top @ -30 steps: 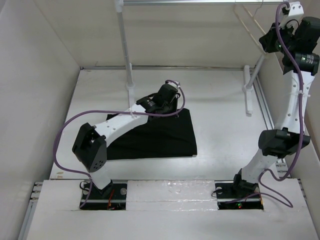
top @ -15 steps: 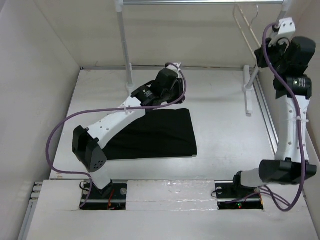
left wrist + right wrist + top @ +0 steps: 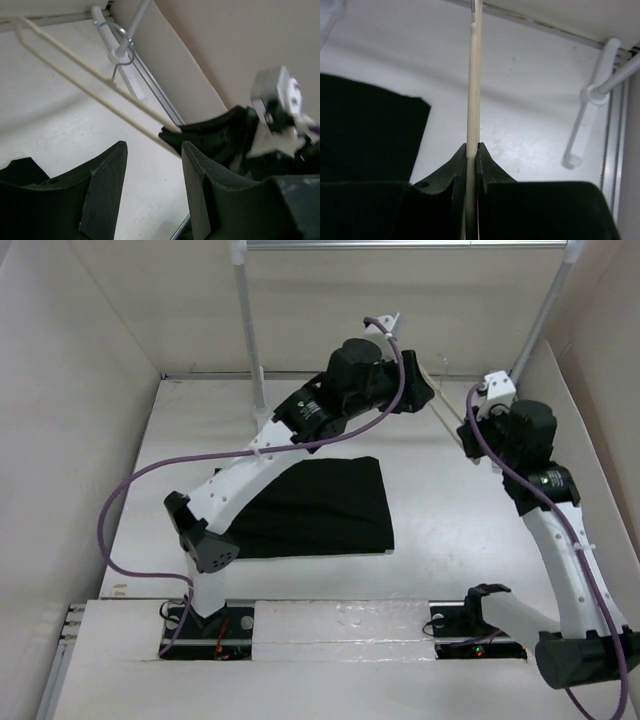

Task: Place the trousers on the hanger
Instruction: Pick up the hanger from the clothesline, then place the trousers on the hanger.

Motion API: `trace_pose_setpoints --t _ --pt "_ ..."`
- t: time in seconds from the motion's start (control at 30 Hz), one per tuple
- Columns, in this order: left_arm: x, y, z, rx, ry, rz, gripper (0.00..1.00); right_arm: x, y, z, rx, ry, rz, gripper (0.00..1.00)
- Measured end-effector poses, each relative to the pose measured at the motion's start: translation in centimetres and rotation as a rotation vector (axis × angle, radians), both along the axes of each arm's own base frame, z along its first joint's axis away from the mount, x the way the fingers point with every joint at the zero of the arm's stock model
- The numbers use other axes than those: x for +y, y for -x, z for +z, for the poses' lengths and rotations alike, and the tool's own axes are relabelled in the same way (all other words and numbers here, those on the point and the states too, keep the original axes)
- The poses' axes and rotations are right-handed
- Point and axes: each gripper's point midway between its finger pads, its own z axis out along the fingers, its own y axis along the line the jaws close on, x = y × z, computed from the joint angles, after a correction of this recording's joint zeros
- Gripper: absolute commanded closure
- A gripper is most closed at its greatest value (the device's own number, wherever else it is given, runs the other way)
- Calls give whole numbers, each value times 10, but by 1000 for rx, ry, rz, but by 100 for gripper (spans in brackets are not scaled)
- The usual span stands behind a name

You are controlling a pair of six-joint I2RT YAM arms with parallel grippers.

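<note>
The black trousers [image 3: 310, 505] lie folded flat on the table, with no gripper touching them; their edge [image 3: 365, 130] also shows in the right wrist view. My right gripper [image 3: 468, 430] is shut on a bar of the thin cream hanger [image 3: 474, 75] and holds it above the table's back right. My left gripper [image 3: 152, 165] is raised and open, with its fingers just short of the hanger [image 3: 100, 80]. In the top view the left gripper [image 3: 428, 392] sits right next to the hanger [image 3: 447, 420], with nothing between its fingers.
White rack poles stand at the back left [image 3: 247, 320] and back right [image 3: 540, 320]. The right pole's foot [image 3: 585, 125] rests on the table by a metal rail. White walls close in on both sides.
The right arm has brought the hanger down from the rack's top right to above the table. The left gripper has lifted off the trousers, swung right towards the hanger and opened.
</note>
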Motion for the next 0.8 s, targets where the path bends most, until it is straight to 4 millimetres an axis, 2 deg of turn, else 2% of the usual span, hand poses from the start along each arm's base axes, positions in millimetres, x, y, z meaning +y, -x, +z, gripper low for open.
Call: trace_pose_setpoints --t 0.07,0.13,0.23,0.27,0.33,0.43,0.57,0.67,0.8 --pt "-17 -3 -19 31 -20 -13 55 13 12 -10 13 13 25 100" --pt "-34 -6 -48 73 -58 -24 55 24 23 -17 17 25 45 100" --pt "-53 -10 -94 146 -119 -33 57 31 35 -27 29 41 50 100" --pt "-61 -10 -116 183 -149 -35 57 32 39 -31 35 47 49 100" --pt "-68 -10 -138 229 -168 -30 57 33 48 -42 63 66 47 100" --pt "-70 -7 -151 262 -187 -20 57 35 57 -52 88 86 48 100" --pt "-71 -8 -150 274 -169 1 58 43 66 -47 63 82 60 100" --pt "-72 -9 -155 289 -164 15 66 46 72 -46 48 85 54 100" --pt "-73 -6 -162 325 -159 27 77 48 78 -53 52 101 42 100"
